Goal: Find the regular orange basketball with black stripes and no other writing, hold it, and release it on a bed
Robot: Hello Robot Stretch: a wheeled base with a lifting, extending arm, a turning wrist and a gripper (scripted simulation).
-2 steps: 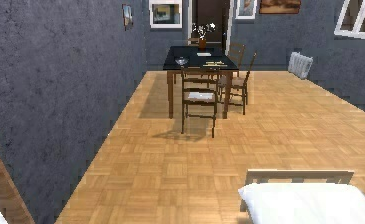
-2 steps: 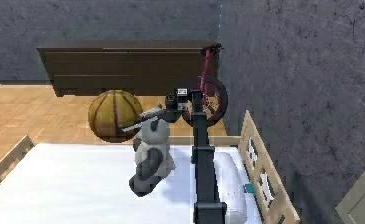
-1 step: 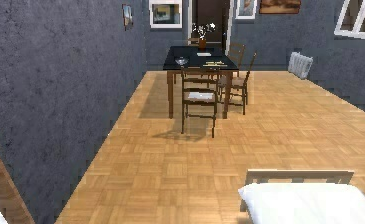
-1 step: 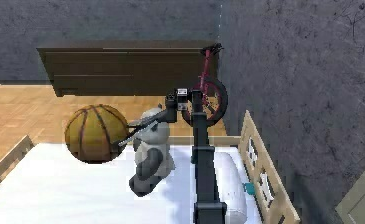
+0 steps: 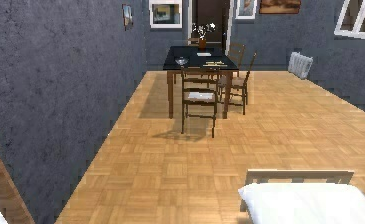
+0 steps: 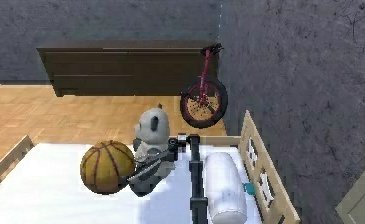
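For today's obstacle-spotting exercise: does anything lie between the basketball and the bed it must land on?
Nothing visible does. The basketball shows right against the bed and its white sheet. A grey toy behind it and a pillow to its right both sit aside.

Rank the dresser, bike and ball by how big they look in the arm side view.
1. dresser, clearly largest.
2. bike and ball: they look about alike, and the ball is nearer the camera, so I leave them unranked.
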